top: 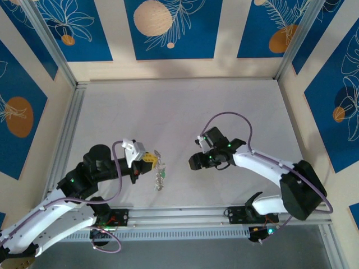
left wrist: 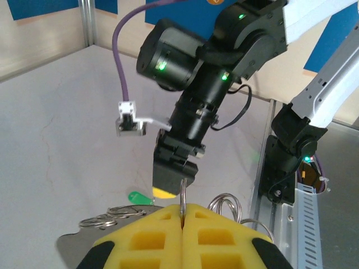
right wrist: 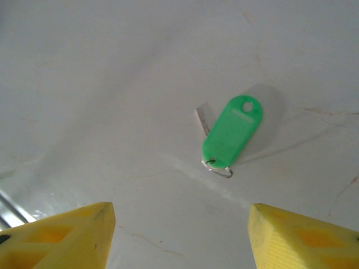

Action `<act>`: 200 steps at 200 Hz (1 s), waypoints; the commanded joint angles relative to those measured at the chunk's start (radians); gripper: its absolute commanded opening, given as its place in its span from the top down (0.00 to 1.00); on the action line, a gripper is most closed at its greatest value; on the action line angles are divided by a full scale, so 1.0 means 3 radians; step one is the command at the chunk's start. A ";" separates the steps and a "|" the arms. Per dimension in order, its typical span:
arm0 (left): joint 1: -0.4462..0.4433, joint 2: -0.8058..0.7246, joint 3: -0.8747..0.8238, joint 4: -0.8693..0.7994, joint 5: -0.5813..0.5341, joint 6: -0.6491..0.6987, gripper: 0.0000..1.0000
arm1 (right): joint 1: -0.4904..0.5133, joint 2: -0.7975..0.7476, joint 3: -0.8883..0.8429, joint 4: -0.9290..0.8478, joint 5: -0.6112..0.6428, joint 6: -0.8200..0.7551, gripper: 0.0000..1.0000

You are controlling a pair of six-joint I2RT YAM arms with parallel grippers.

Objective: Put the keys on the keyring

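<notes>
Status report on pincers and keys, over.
Left pincer shut on thin silvery wire keyring. Right pincer open over green-tagged silvery key lying on table. No obstruction seen.

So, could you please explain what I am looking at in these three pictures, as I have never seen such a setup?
These are two robot arms bolted at the edge of a white table, each ending in a two-finger gripper with yellow pads. The overhead picture shows both from above. The other two come from cameras on the wrists. The left gripper is shut on a thin wire keyring, with more small rings beside it. The right gripper is open above the table, looking down at a green tag lying flat, a small key poking out beside it.
</notes>
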 commanded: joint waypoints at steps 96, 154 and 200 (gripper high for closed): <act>-0.0023 -0.0154 0.0011 0.0216 0.0028 -0.0048 1.00 | 0.0408 0.0807 0.0617 -0.0413 0.0767 -0.0268 0.43; -0.0024 -0.0148 0.0001 0.0237 0.0037 -0.0040 1.00 | 0.0485 0.0946 0.0667 -0.0500 0.0670 -0.0201 0.48; -0.0022 -0.0159 -0.0002 0.0249 0.0040 -0.0049 1.00 | 0.0564 0.0996 0.0708 -0.0616 0.0779 -0.0156 0.54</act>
